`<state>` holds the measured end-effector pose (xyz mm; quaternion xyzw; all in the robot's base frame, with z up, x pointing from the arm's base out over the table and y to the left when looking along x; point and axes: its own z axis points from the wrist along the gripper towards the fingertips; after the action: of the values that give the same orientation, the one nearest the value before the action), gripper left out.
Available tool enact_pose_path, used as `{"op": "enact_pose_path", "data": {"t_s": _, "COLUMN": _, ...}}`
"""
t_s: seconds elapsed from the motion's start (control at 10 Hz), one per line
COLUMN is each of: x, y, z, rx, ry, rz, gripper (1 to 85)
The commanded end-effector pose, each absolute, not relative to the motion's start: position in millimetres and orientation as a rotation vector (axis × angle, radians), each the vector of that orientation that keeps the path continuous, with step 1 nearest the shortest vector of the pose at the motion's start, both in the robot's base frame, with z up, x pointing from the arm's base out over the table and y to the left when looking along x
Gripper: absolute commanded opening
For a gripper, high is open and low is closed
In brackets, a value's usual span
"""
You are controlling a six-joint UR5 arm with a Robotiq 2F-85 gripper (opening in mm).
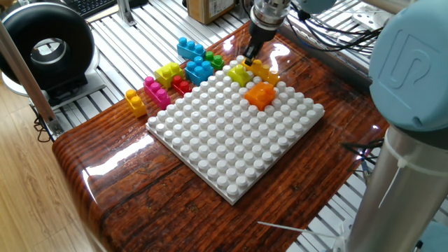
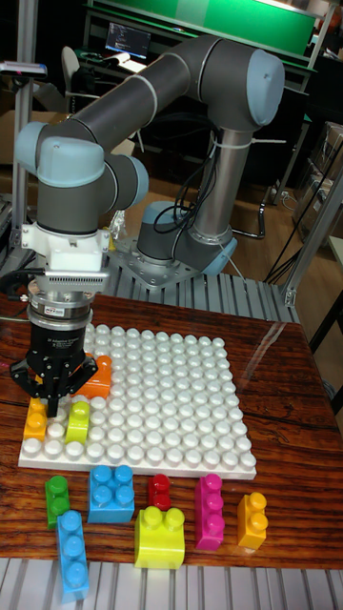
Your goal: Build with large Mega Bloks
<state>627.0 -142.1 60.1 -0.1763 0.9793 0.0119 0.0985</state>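
The gripper [image 2: 52, 405] hangs low over the lower left corner of the white baseplate [image 2: 181, 419] in the tall fixed view, fingers pointing straight down, and right at its tips sit three bricks on the plate: an orange brick [image 2: 36, 419] at the far left edge, a lime brick [image 2: 78, 421] just beside it, and a bigger orange block [image 2: 97, 376] behind them, partly hidden by the gripper body. The fingertips come down between the orange brick and the lime one, close to both, but whether they pinch anything or stand apart is impossible to tell from either camera. In the fixed view the same gripper [image 1: 249, 57] shows at the top centre of the frame, its tips just above the lime brick [image 1: 238, 74] and the orange brick [image 1: 263, 70] at the plate's far corner, with the bigger orange block [image 1: 260, 94] a little nearer the camera. Off the plate, on the wooden table [image 2: 286, 400], the loose bricks wait along the bottom of the tall view: green [image 2: 57, 499], two blue ones [image 2: 112, 492] [image 2: 71, 553], red [image 2: 159, 491], yellow [image 2: 160, 537], magenta [image 2: 209, 511] and a small yellow-orange one [image 2: 252, 519], all well apart from the gripper.
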Motion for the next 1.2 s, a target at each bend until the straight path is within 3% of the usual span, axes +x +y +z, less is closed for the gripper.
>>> {"op": "enact_pose_path", "data": {"t_s": 0.0, "x": 632, "y": -126, "z": 73, "rx": -0.489, "ry": 2.937, "rz": 0.059, "gripper": 25.7}}
{"op": "enact_pose_path", "data": {"t_s": 0.4, "x": 649, "y": -99, "z": 86, "rx": -0.463, "ry": 2.971, "rz": 0.06, "gripper": 29.3}}
{"op": "enact_pose_path", "data": {"t_s": 0.5, "x": 648, "y": -95, "z": 86, "rx": -0.445, "ry": 2.988, "rz": 0.069, "gripper": 34.3}}
{"op": "enact_pose_path", "data": {"t_s": 0.9, "x": 625, "y": -110, "z": 97, "rx": -0.323, "ry": 3.09, "rz": -0.002, "gripper": 31.7}}
{"op": "enact_pose_path", "data": {"t_s": 1.1, "x": 622, "y": -100, "z": 97, "rx": -0.184, "ry": 3.107, "rz": 0.061, "gripper": 27.3}}
